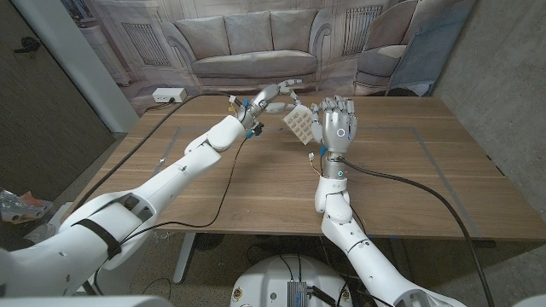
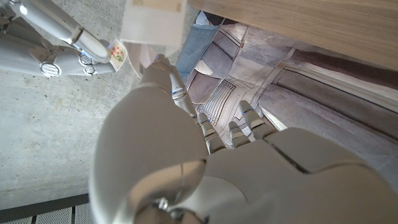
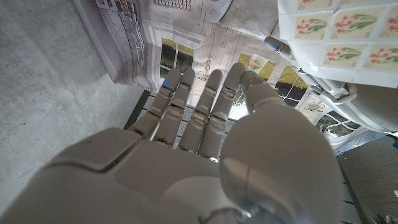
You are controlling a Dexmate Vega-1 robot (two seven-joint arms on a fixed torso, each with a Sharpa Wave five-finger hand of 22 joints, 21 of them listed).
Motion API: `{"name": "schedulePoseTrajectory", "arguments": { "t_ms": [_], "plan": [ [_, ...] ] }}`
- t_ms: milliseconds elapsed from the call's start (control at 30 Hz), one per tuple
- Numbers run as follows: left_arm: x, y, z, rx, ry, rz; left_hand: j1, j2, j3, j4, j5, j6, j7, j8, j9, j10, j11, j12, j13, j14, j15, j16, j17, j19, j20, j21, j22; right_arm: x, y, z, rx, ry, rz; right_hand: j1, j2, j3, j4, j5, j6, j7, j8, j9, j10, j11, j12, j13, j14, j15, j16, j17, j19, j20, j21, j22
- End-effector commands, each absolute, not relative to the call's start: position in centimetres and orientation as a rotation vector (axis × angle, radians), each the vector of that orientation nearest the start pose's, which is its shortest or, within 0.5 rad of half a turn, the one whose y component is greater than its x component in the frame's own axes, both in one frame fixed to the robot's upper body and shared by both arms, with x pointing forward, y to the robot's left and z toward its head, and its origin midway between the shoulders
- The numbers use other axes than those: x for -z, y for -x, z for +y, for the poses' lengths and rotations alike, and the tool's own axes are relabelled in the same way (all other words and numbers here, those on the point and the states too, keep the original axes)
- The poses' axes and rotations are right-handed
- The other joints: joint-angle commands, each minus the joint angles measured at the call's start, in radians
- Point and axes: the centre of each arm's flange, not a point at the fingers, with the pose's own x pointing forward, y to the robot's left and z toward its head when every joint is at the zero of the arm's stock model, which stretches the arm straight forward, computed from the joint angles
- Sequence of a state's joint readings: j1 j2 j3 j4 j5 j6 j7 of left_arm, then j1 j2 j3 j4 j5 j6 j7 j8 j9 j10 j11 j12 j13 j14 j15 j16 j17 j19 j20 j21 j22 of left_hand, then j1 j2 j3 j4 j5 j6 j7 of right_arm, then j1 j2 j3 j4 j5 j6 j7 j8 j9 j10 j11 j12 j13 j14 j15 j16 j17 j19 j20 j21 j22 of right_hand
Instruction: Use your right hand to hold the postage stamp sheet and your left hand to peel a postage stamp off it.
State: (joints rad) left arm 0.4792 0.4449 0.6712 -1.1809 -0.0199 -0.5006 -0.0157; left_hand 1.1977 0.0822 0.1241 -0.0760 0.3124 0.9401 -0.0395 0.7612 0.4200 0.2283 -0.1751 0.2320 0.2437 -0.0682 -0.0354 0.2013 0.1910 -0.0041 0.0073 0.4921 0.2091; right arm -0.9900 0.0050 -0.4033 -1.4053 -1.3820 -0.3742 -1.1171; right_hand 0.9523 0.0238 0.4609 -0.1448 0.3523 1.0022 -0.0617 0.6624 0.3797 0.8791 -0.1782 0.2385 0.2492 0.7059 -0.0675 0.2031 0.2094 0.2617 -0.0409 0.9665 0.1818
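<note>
The postage stamp sheet, white with small flower stamps, hangs in the air over the middle of the table. My right hand stands upright beside it with the fingers pointing up, and its thumb side meets the sheet's edge. In the right wrist view the sheet lies just past the thumb of my right hand. My left hand reaches in from the far left, its fingertips at the sheet's top corner. In the left wrist view one finger of my left hand touches the blurred sheet. Whether it pinches a stamp is unclear.
The wooden table has a white power strip at its back left, and a black cable trails from my left wrist toward the front edge. Another black cable runs from my right wrist toward the front right. A printed sofa backdrop hangs behind.
</note>
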Motion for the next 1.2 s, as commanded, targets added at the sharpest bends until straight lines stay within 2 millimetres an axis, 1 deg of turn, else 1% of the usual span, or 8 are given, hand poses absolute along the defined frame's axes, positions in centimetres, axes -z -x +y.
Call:
{"name": "schedulePoseTrajectory", "arguments": {
  "t_ms": [33,133,267,533,800,967,1133,1200],
  "plan": [
    [-8.3,-63.1,14.0,0.385,-0.723,-0.978,0.002,0.006,-0.008,-0.002,-0.004,0.013,0.010,0.006,0.002,0.015,0.004,0.008,0.003,-0.003,-0.020,0.004,0.001,-0.002,0.003,0.008,0.003,3.4,-53.6,-11.1,1.140,1.131,-1.108,0.006,-0.004,0.008,0.004,0.008,0.014,0.010,0.008,0.020,0.006,-0.008,0.003,0.005,-0.004,-0.162,-0.001,0.002,-0.002,-0.069,0.006,-0.001],
    [-8.2,-63.0,14.2,0.381,-0.727,-0.979,0.004,0.007,-0.008,-0.002,-0.007,0.013,0.017,0.006,0.004,0.016,0.010,0.007,0.002,-0.001,-0.019,0.004,0.000,-0.001,0.006,0.009,0.003,3.4,-53.6,-11.1,1.138,1.118,-1.100,0.006,-0.004,0.009,0.004,0.010,0.014,0.010,0.007,0.016,0.008,-0.009,0.003,0.006,-0.004,-0.162,-0.001,0.002,-0.002,-0.069,0.006,-0.001],
    [-8.1,-62.7,14.3,0.365,-0.733,-0.978,0.005,0.009,-0.008,-0.003,-0.010,0.011,0.016,0.008,0.007,0.014,0.014,0.006,0.002,0.001,-0.018,0.005,0.000,0.000,0.008,0.010,0.003,3.4,-53.5,-10.9,1.144,1.127,-1.100,0.004,-0.005,0.008,0.005,0.011,0.014,0.004,0.008,0.013,0.008,-0.007,0.003,0.007,-0.004,-0.162,-0.001,0.002,-0.002,-0.068,0.006,-0.001],
    [-8.0,-62.3,14.8,0.358,-0.738,-0.973,0.006,0.014,-0.009,-0.002,-0.018,0.006,0.026,0.010,0.014,0.005,0.023,0.002,0.001,0.001,-0.015,0.004,0.000,-0.002,0.014,0.011,0.002,3.5,-53.5,-10.8,1.138,1.127,-1.104,0.000,-0.008,0.007,0.007,0.013,0.015,-0.003,0.004,-0.002,0.009,-0.007,0.002,0.010,-0.004,-0.162,-0.001,0.003,0.001,-0.067,0.008,-0.001],
    [-7.7,-61.9,15.1,0.301,-0.819,-0.962,0.004,0.015,-0.011,-0.002,-0.025,0.013,0.026,0.012,0.012,0.008,0.017,0.002,0.000,-0.001,-0.013,0.003,-0.001,-0.003,0.016,0.012,0.002,3.4,-53.4,-10.9,1.138,1.122,-1.103,-0.002,-0.011,0.007,0.008,0.014,0.017,-0.006,0.003,-0.012,0.011,-0.008,0.002,0.011,-0.005,-0.162,-0.001,0.003,0.001,-0.066,0.009,-0.001],
    [-7.7,-61.6,15.2,0.284,-0.874,-0.953,0.006,0.016,-0.011,-0.003,-0.029,0.015,0.028,0.011,0.009,0.009,0.021,0.002,0.000,-0.001,-0.012,0.002,-0.001,-0.003,0.017,0.012,0.001,3.3,-53.4,-10.9,1.133,1.118,-1.113,-0.003,-0.012,0.006,0.008,0.015,0.017,-0.005,0.005,-0.015,0.011,-0.007,0.001,0.012,-0.005,-0.162,-0.001,0.003,0.002,-0.066,0.009,-0.001],
    [-7.6,-61.5,15.2,0.276,-0.873,-0.953,0.008,0.015,-0.012,-0.005,-0.032,0.020,0.028,0.012,0.006,0.011,0.016,0.002,-0.001,0.000,-0.014,0.002,-0.001,-0.003,0.015,0.013,0.001,3.2,-53.4,-11.0,1.134,1.106,-1.107,-0.003,-0.012,0.007,0.008,0.016,0.016,-0.006,0.006,-0.016,0.012,-0.008,0.001,0.013,-0.004,-0.162,0.000,0.003,0.001,-0.066,0.009,-0.001],
    [-7.5,-61.5,15.2,0.276,-0.858,-0.953,0.008,0.014,-0.012,-0.005,-0.034,0.022,0.027,0.012,0.006,0.010,0.020,0.002,-0.001,0.000,-0.016,0.002,-0.002,-0.003,0.013,0.013,0.001,3.2,-53.4,-11.0,1.133,1.103,-1.108,-0.003,-0.012,0.007,0.008,0.016,0.017,-0.007,0.007,-0.017,0.012,-0.008,0.001,0.014,-0.005,-0.162,-0.001,0.003,0.001,-0.065,0.009,-0.001]
  ]
}}
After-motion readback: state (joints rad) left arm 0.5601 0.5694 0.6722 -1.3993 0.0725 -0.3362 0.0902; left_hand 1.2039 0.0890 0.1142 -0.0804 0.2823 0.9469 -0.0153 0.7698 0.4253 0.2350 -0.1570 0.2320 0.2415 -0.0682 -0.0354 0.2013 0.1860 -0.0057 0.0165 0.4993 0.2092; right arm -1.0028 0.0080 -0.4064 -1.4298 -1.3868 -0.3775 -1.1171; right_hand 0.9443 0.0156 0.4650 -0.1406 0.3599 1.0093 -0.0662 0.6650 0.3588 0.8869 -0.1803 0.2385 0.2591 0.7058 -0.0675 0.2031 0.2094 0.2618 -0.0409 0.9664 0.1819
